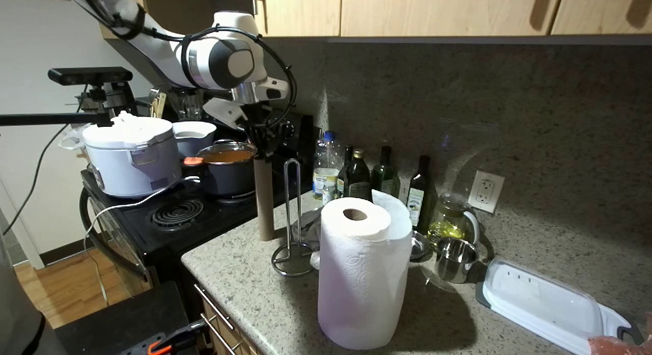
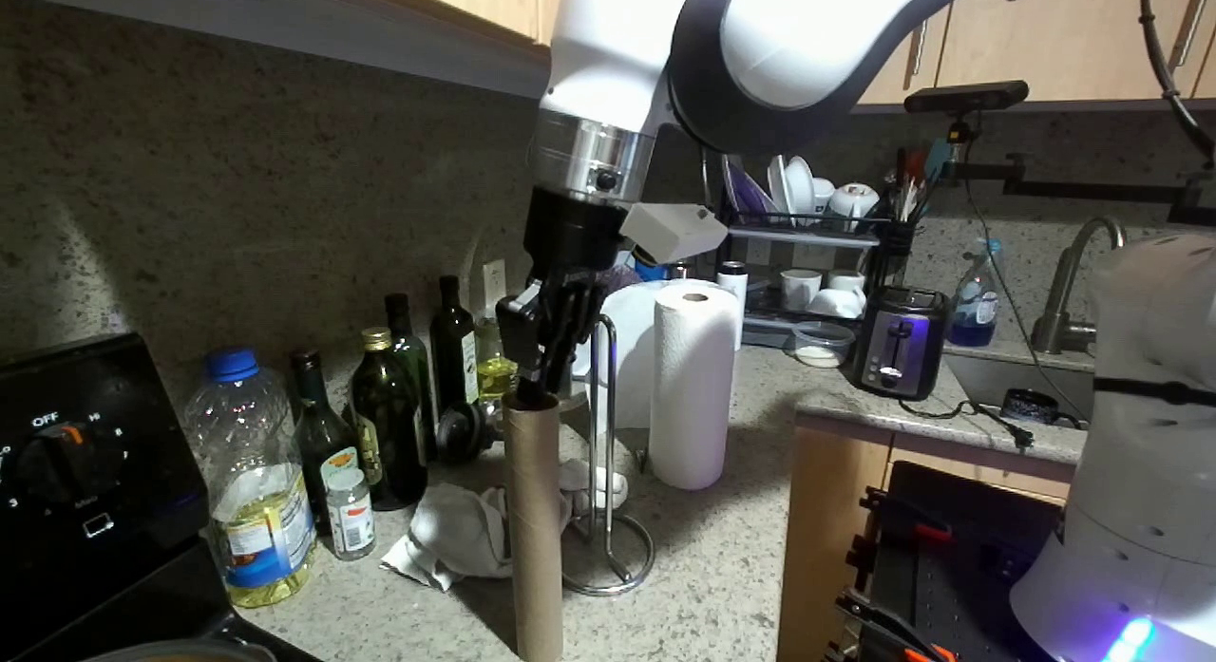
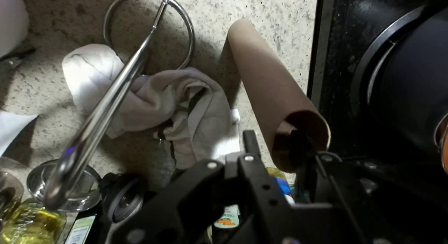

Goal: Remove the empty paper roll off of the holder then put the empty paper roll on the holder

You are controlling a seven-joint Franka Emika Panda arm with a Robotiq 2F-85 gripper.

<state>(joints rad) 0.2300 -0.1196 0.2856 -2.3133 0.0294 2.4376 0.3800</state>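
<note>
Wrist view: 1 cardboard tube (image 3: 266, 83), R of ctr, mouth toward bottom of frame; 1 wire holder (image 3: 99, 112), L half, ring base at top, post slanting to lower L; crumpled cloth (image 3: 206, 121) btwn, approx ctr, no. of pcs unclear. Rest of count, in an exterior view: 1 fat white paper towel roll (image 1: 354, 289), lower ctr; 4 dark glass bottles (image 1: 358, 179) + 1 plastic bottle (image 1: 326, 164) w/ blue cap, mid-frame, behind roll; 1 steel cup (image 1: 455, 261), R of ctr; 1 rice cooker (image 1: 132, 156) on stove (image 1: 209, 217), L side; 2 pots (image 1: 226, 176) just R of cooker. Also in an exterior view: 1 toaster (image 2: 898, 344), R side; 1 small jar (image 2: 350, 524), lower L, in front of bottles. Hand: 1 gripper (image 3: 274, 142), low & R of ctr in wrist view, jaws part-spread w/ plain gap btwn fingertips. Frame-R finger down inside tube mouth; frame-L finger (image 3: 252, 147) just outside tube wall, sliver of gap showing; tube rim btwn the two. Unclear: contact of inner finger w/ cardboard. Tube right under gripper in both exterior views, L of ctr, near upright, top end around a fingertip; foot on countertop (image 1: 224, 258) in an exterior view. Off holder: just L of it in both exterior views, apart, w/ strip of countertop btwn tube foot & ring base at top of wrist view.
</note>
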